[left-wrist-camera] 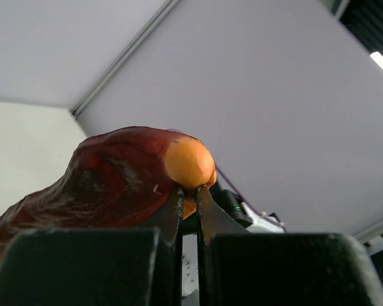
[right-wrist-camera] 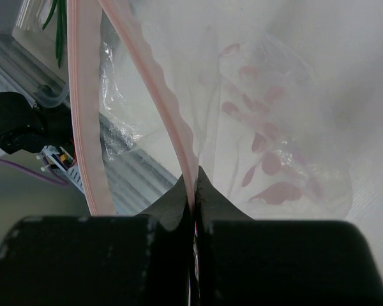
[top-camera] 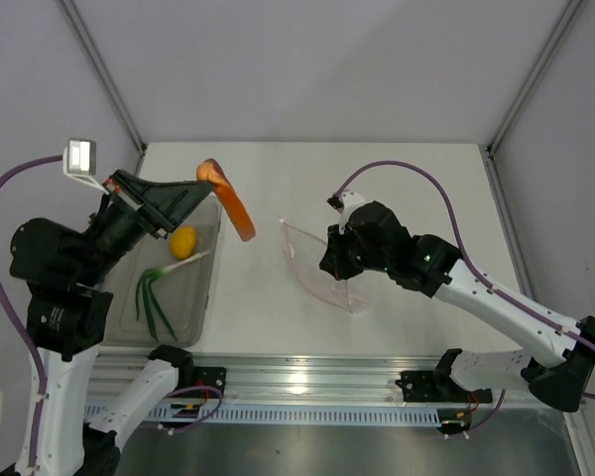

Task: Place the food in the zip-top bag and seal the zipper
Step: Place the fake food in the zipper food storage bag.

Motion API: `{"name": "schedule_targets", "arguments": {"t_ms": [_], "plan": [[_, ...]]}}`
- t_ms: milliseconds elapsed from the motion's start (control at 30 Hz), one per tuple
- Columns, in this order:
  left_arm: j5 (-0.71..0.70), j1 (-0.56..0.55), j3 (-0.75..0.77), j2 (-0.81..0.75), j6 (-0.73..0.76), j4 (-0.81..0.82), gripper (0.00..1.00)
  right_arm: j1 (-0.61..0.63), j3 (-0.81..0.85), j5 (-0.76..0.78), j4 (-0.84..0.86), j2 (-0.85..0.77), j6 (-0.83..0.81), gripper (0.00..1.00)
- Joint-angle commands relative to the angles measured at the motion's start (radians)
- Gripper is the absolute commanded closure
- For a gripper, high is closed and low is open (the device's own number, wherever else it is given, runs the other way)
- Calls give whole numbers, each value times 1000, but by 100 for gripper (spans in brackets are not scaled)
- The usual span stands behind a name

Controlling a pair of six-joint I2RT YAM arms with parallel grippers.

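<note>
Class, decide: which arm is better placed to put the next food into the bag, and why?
Left. The left gripper is shut on the orange piece, raised near the bag; the right gripper pinches the zipper.

Light: bright, even, from overhead.
Shadows: soft and faint on the bench.
Glare: white patch on the metal rail at the bench's near edge.
Focus: top view sharp; wrist views soft close up.

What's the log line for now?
left pincer: shut on red-orange piece | right pincer: shut on zipper | lemon: in bin
</note>
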Motion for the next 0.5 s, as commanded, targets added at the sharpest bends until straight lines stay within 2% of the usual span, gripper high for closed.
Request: {"name": "schedule_targets", "arguments": {"t_ms": [0, 200, 467], "plan": [[3, -14, -57, -56, -133, 124, 99, 17, 12, -2, 71, 7, 32, 100], [32, -25, -143, -80, -244, 242, 99, 55, 3, 10, 120, 31, 52, 100], [39, -46, -159, -74, -306, 314, 100, 86, 6, 58, 146, 69, 68, 100]]}}
